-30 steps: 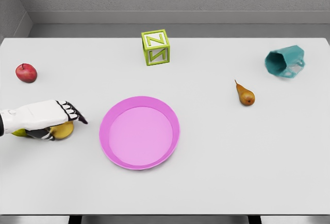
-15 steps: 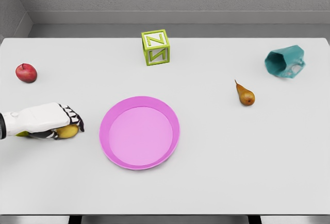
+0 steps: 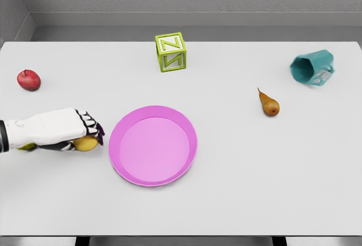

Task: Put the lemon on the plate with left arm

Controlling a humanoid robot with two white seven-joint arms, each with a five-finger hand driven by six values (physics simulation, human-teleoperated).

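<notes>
The yellow lemon shows under my left hand, whose fingers are curled over it, just left of the plate. My left arm comes in from the left edge. The pink plate lies flat near the table's middle, with nothing on it. A small gap separates the hand from the plate's left rim. I cannot tell whether the lemon is off the table. My right arm is out of view.
A red apple sits at the far left. A green letter block stands behind the plate. A brown pear and a tipped teal cup lie to the right. A yellow-green bit peeks from under my forearm.
My left hand has closed over the lemon and moved right toward the plate, carrying the lemon with it. The teal cup has not moved.
</notes>
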